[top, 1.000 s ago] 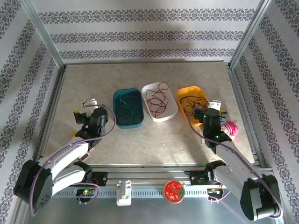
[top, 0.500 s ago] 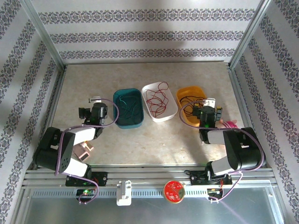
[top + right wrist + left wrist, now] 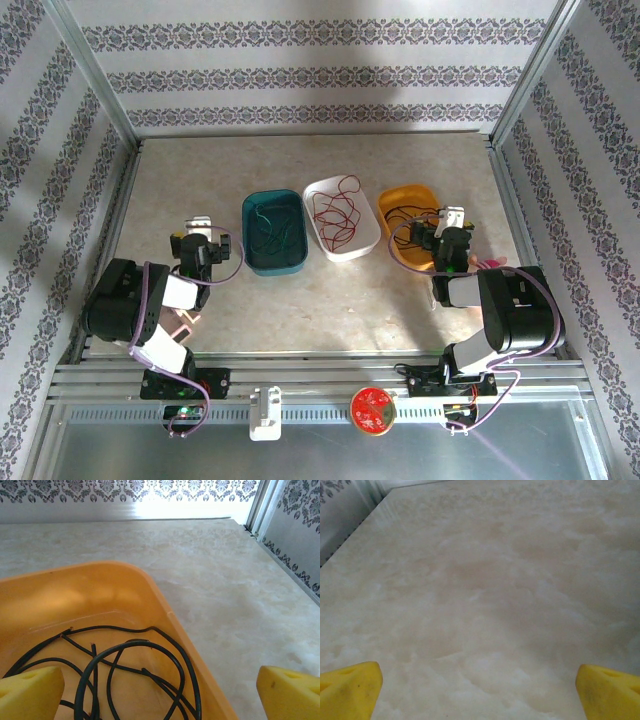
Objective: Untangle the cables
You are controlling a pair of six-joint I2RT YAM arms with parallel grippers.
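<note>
Thin, glossy cables [image 3: 333, 212] are laid in loose loops in rounded plastic trays on the mottled beige table [image 3: 485, 580]: green cable [image 3: 268, 226] in the teal tray [image 3: 247, 215], red cable [image 3: 340, 222] in the white tray [image 3: 346, 254], black cable [image 3: 135, 670] in the smooth orange tray [image 3: 100, 580]. The yellow pads [image 3: 350, 690] of the left gripper [image 3: 480, 690] and right gripper [image 3: 160, 692] are held wide apart.

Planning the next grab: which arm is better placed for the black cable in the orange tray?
Likely right. The right fingers, open, sit over the orange plastic tray holding the thin black cable; the left fingers face beige tabletop.
</note>
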